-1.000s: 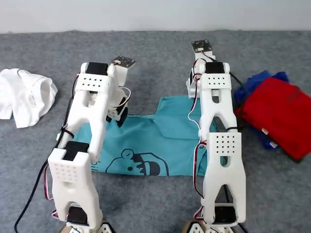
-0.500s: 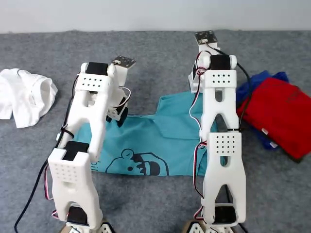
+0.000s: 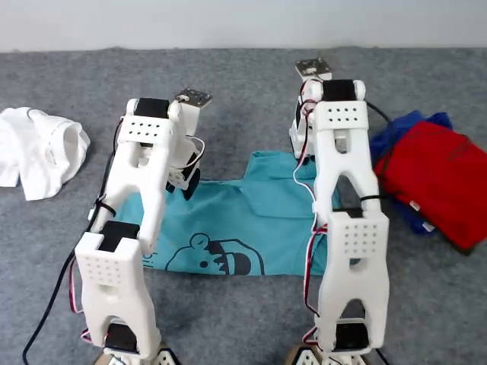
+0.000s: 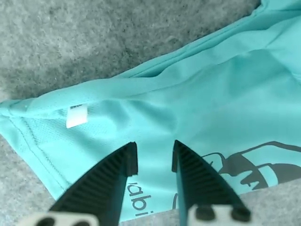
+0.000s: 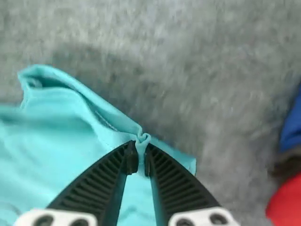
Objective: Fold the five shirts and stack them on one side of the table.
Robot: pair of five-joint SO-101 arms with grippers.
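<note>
Now teal shirt (image 3: 228, 220) w/ dark print spread; right end effector (image 5: 138, 160) pinches its edge, left end effector (image 4: 154, 151) agape.

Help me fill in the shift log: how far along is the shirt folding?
Done, it seems: a red shirt lies folded atop a blue shirt on the table's right. In hand: the teal shirt lies spread between the arms, the right gripper shut on its edge, the left gripper open above it. Left: the white shirt, crumpled at far left.
</note>
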